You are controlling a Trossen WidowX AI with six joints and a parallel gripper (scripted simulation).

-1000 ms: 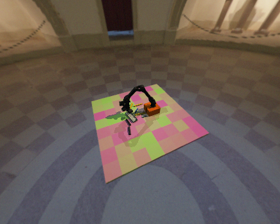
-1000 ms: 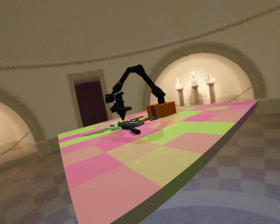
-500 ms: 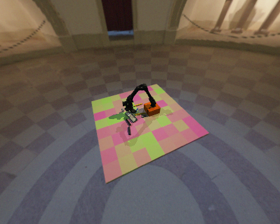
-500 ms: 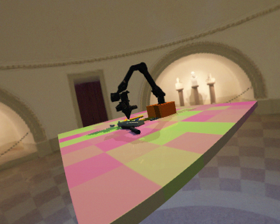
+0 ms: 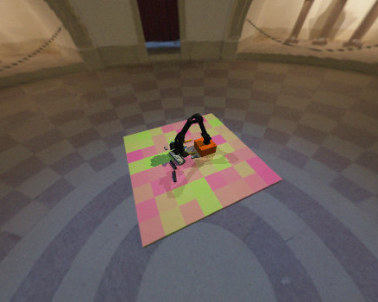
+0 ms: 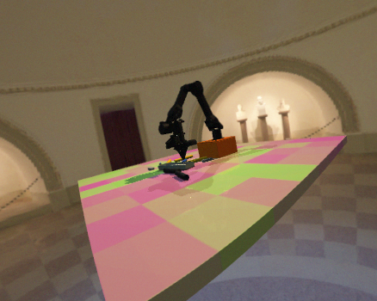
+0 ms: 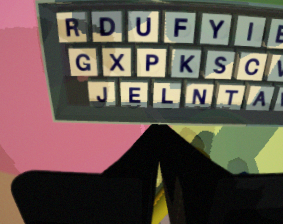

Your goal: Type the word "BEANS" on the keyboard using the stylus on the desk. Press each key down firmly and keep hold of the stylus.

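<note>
The grey keyboard (image 5: 178, 159) (image 6: 187, 165) (image 7: 97, 113) lies on the desk, with cream letter keys in three rows. In the wrist view its left and middle part shows; the right end is out of frame. My gripper (image 6: 183, 158) (image 7: 158, 131) is shut, with its fingertips together and no stylus visible between them. In the wrist view the tips appear just below the keyboard's near edge, under the E and L keys. Contact with the keyboard cannot be told. Yellow stick-like things lie near the keyboard, one (image 5: 192, 153) toward the orange box. I cannot tell which thing is the stylus.
An orange box (image 5: 205, 147) (image 6: 218, 147) stands beneath the arm's base. Two dark bars lie by the keyboard, one (image 5: 174, 176) farther from the arm. A small grey object (image 5: 165, 147) (image 6: 151, 168) lies beyond the keyboard. The desk (image 5: 191, 194) (image 6: 130, 228) is patterned pink and green.
</note>
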